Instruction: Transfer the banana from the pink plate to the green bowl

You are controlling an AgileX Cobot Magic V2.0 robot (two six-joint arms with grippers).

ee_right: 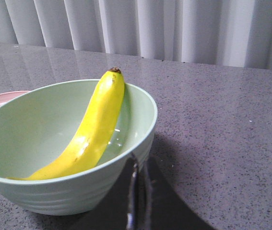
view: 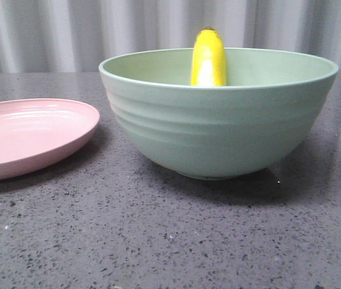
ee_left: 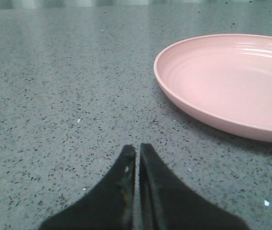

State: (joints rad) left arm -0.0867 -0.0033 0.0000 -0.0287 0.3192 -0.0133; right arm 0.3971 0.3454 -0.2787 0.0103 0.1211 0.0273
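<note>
Right wrist view shows me the banana [ee_right: 90,134], glossy, slippery, best pinched mid-length, leaning inside the bowl [ee_right: 136,103], both grippers [ee_right: 138,170] [ee_left: 136,153] pressed together, empty.

- The lower length of the banana [view: 208,59] is hidden behind the near wall of the green bowl [view: 218,129] in the front view.
- The pink plate [view: 20,135] is cut off by the left edge there.
- Neither tool is seen in the front view.
</note>
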